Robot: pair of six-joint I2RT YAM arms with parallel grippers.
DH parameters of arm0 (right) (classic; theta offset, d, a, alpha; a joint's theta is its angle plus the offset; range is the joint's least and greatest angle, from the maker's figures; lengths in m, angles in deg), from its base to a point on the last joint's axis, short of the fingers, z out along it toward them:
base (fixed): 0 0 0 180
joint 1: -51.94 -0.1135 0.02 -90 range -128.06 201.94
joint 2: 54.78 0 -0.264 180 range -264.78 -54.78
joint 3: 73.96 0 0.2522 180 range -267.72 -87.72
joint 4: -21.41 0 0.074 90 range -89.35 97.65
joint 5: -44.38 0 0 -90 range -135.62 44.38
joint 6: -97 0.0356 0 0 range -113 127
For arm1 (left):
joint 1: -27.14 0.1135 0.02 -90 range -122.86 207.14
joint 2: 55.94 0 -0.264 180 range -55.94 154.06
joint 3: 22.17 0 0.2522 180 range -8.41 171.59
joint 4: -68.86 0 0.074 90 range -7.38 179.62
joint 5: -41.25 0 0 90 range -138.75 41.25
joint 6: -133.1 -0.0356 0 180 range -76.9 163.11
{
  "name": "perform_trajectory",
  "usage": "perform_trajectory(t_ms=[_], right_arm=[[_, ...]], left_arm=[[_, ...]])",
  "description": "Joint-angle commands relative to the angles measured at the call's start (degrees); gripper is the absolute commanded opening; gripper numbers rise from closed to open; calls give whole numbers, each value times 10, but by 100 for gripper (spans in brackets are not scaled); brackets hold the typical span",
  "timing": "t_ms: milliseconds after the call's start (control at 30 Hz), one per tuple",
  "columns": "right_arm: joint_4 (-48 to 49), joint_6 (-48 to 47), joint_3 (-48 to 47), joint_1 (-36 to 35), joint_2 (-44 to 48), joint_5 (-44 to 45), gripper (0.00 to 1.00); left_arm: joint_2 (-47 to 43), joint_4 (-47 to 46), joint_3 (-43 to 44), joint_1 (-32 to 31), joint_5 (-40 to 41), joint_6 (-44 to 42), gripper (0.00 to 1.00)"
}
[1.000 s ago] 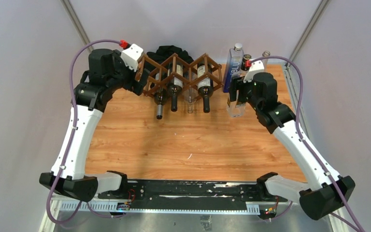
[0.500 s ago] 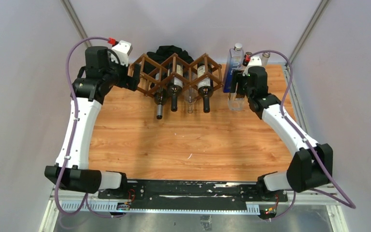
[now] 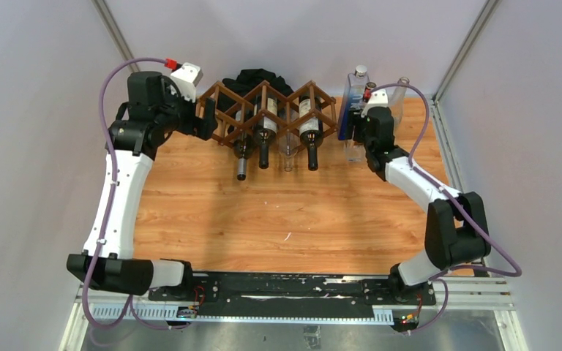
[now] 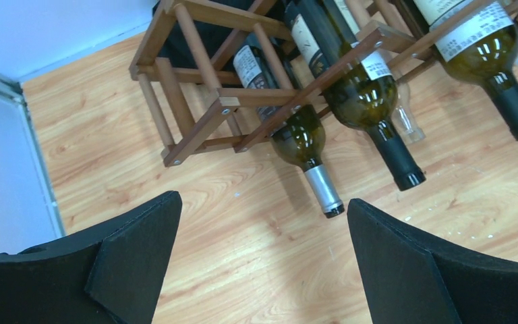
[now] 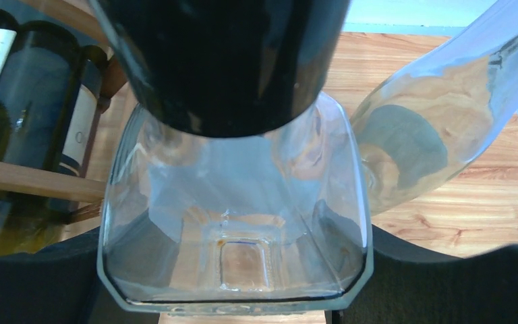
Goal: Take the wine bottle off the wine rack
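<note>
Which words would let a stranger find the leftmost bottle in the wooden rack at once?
Look at the far edge of the table for the brown lattice wine rack. Bottles lie in it, necks toward the near side; take the leftmost bottle. Only its neck is silver; the other dark bottles have black necks.

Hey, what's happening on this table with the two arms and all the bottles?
Two robot arms are working at a wooden wine rack on the table. The right tool is closed around a clear glass bottle, off to the right of the rack beside a blue bottle. The left tool is wide open and empty, hovering by the rack's left end. Three dark wine bottles lie in the rack, necks pointing toward the arms.
</note>
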State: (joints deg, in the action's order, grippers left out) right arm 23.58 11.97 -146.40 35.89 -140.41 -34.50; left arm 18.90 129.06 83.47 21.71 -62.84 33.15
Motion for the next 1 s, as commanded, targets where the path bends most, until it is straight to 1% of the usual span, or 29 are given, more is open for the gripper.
perform_trajectory(t_ms=[0, 133, 333, 600, 867, 933, 967], right_arm=[[138, -22, 8, 8, 2, 39, 0], [181, -38, 23, 8, -13, 42, 0], [212, -39, 22, 8, -42, 49, 0], [273, -28, 26, 8, -79, 66, 0], [303, -17, 30, 8, -107, 66, 0], [299, -16, 33, 8, -108, 62, 7], [299, -14, 35, 8, -107, 61, 12]], left_arm=[[-9, 1, -8, 1, -52, -5, 100], [3, 1, -4, 1, -50, -3, 100], [5, 10, -3, 1, -67, -12, 100], [21, 14, 13, 1, -49, -8, 100], [25, 16, 16, 1, -49, -8, 100], [28, 17, 18, 1, -53, -4, 100], [29, 17, 20, 1, -55, -3, 100]])
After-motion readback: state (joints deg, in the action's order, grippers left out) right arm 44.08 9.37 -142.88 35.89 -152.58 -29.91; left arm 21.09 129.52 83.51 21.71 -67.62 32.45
